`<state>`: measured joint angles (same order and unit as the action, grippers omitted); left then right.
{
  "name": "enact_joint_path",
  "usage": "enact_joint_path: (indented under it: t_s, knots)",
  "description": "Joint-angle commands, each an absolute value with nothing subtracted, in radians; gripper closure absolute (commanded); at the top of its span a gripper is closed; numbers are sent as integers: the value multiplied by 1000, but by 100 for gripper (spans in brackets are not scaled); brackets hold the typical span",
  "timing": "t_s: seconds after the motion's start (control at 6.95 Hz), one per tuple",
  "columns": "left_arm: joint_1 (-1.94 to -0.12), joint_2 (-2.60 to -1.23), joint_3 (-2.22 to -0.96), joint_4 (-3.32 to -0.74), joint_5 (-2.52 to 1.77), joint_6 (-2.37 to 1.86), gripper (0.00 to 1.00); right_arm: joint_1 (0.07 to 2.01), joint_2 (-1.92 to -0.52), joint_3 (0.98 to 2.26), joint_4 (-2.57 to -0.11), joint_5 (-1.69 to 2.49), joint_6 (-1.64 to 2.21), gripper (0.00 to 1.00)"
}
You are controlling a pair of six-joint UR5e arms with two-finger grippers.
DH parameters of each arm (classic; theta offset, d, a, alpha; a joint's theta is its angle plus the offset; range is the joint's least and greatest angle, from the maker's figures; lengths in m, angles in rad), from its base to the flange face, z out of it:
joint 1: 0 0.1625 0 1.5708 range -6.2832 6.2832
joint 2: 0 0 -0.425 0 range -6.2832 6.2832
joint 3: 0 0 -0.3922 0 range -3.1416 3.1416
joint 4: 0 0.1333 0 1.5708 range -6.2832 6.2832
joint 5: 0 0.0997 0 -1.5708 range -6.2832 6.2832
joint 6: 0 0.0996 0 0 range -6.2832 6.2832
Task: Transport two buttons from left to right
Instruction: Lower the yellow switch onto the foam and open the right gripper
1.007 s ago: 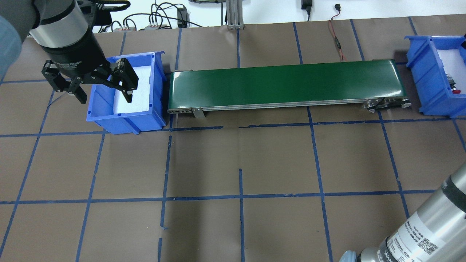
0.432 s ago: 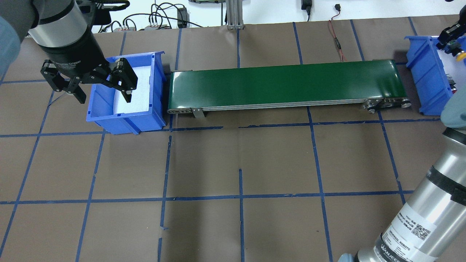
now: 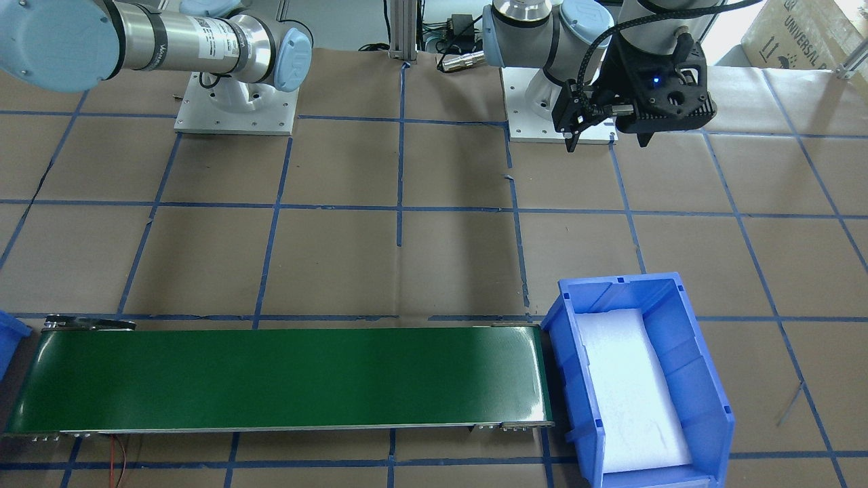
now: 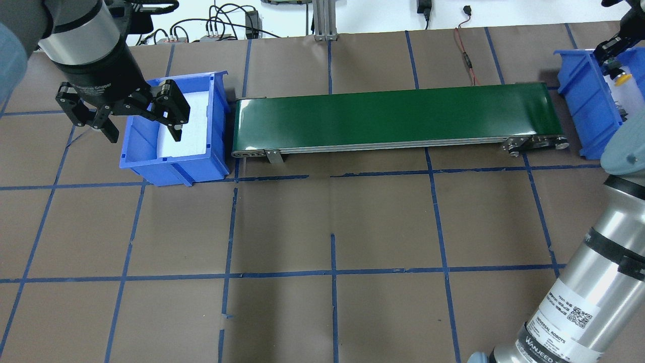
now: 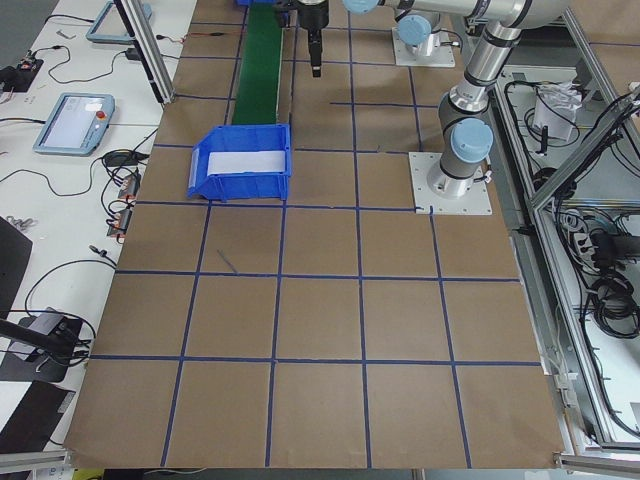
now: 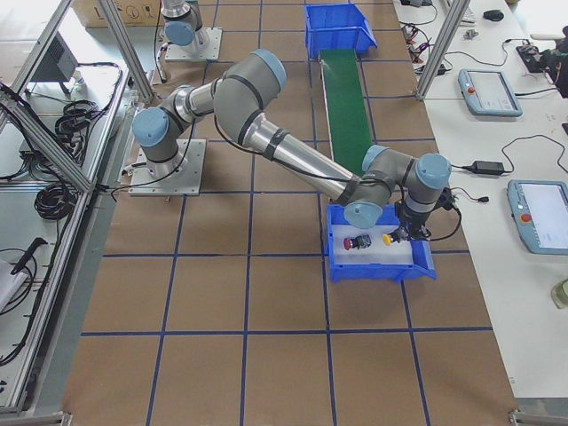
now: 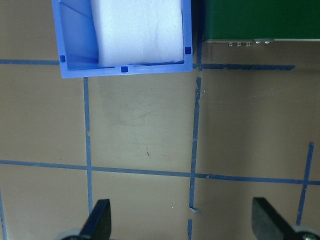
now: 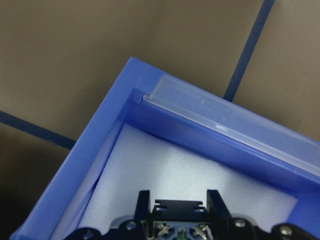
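My right gripper (image 4: 616,61) (image 6: 401,235) hangs over the right blue bin (image 4: 579,93) (image 6: 377,271), shut on the yellow button (image 4: 623,77) (image 6: 388,238). The right wrist view shows that button's metal contact block (image 8: 179,220) clamped between the fingers above the bin's white foam. On the same foam lies the red button (image 6: 359,241). Far to the left, my left gripper (image 4: 141,128) (image 3: 607,139) (image 7: 182,222) is open and holds nothing. It hovers above the table at the near side of the left blue bin (image 4: 171,166) (image 3: 678,298) (image 7: 125,67), which holds only white foam.
A green conveyor belt (image 4: 393,116) (image 3: 271,379) runs between the two bins with nothing on it. Cables and an aluminium post (image 4: 322,20) sit along the far edge. The right arm's silver link (image 4: 594,282) crosses the near right corner.
The right arm swung further into the picture. Its gripper came into view over the right bin with the yellow button and shifted left. The left gripper stayed still.
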<state>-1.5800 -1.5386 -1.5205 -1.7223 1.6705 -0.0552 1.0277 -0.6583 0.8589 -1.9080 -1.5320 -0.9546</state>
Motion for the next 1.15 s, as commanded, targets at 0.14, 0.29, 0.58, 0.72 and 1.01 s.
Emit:
enact_joint_path:
  t_s: [0.14, 0.29, 0.58, 0.72, 1.01]
  knots:
    - [-1580, -1537, -1517, -1723, 1671, -54, 0, 1020, -650, 856, -1907, -1529, -957, 92]
    - [-1580, -1536, -1514, -1723, 1672, -52, 0, 1008, -647, 861, -1905, -1529, -963, 92]
    - [-1578, -1537, -1520, -1723, 1672, -48, 0, 994, -644, 861, -1901, -1529, -965, 91]
    - [-1578, -1536, -1528, -1721, 1674, -48, 0, 994, -641, 861, -1902, -1529, -963, 91]
    - [-1575, -1540, -1523, -1721, 1672, -48, 0, 994, -634, 865, -1896, -1528, -959, 59]
